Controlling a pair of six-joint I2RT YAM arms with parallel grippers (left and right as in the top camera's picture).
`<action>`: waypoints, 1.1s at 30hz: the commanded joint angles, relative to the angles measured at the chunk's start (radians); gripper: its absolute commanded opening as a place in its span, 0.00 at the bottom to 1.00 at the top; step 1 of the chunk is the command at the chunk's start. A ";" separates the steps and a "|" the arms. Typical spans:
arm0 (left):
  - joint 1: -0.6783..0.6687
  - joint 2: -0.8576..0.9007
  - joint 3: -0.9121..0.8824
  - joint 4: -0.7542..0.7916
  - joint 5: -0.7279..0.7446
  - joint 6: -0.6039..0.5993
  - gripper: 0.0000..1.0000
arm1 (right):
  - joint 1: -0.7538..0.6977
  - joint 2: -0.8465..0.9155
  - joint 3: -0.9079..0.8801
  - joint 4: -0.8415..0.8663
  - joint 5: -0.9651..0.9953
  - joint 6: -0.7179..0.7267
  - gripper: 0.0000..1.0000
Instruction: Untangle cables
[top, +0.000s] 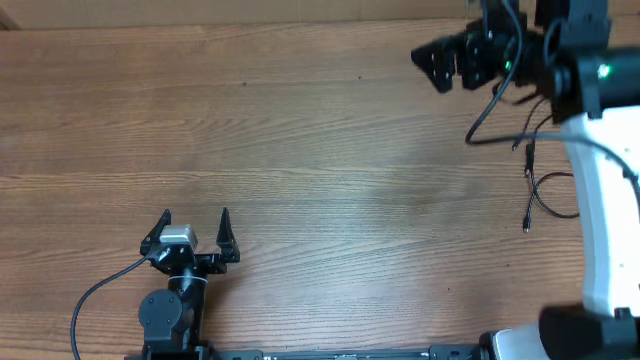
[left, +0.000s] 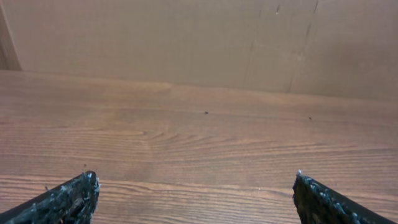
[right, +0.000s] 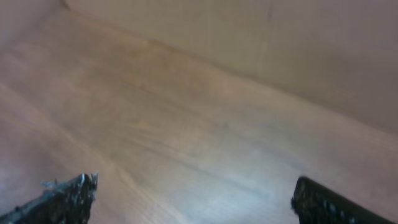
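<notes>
Thin black cables (top: 529, 160) lie loosely tangled at the right side of the wooden counter (top: 300, 150), partly hidden beneath the right arm's white link (top: 605, 220). The right hand (top: 428, 66) hovers just beyond them toward the far edge, fingers spread wide, holding nothing. The left hand (top: 196, 216) sits at the near left, well apart from them, likewise spread wide.

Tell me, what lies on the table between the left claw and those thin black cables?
Nothing: in the overhead view only bare wooden table separates the open left gripper from the cables near the right edge.
</notes>
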 joint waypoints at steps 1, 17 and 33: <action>0.005 -0.010 -0.004 -0.003 0.000 -0.003 1.00 | -0.002 -0.103 -0.238 0.121 0.011 -0.005 1.00; 0.005 -0.010 -0.004 -0.003 0.000 -0.003 1.00 | -0.002 -0.835 -1.298 0.965 0.008 0.037 1.00; 0.005 -0.010 -0.004 -0.003 0.000 -0.003 1.00 | -0.003 -1.274 -1.807 1.363 0.004 0.158 1.00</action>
